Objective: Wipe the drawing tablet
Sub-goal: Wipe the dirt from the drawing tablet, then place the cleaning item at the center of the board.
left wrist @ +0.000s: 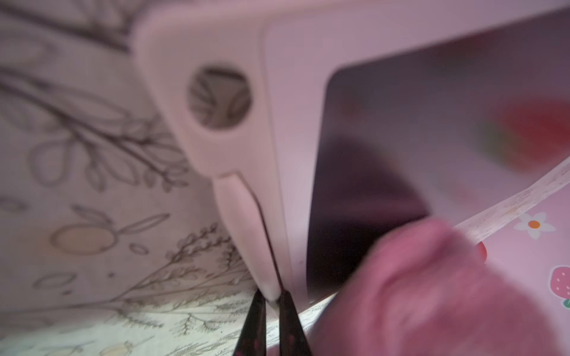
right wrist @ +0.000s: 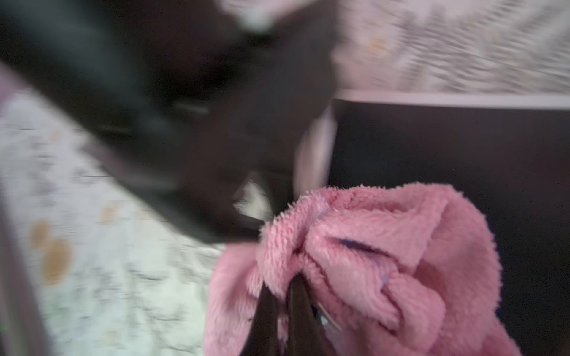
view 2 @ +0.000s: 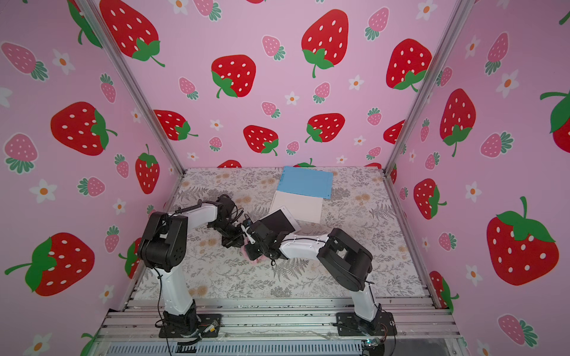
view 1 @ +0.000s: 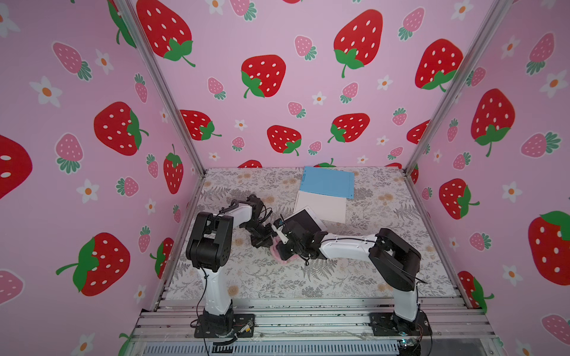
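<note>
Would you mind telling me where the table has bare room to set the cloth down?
The near strip of the table between the arm bases is bare, as is the far left corner. The middle is crowded: both grippers, the cloth and the tablet meet there, and blue and white sheets fill the far middle.

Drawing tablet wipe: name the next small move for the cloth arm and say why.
Probably slide the pink cloth further across the dark screen. The right claw is shut on the cloth at the screen's near corner, while the left claw pinches the drawing tablet by its white edge, holding it tilted. Most of the screen appears not yet covered by the cloth.
</note>
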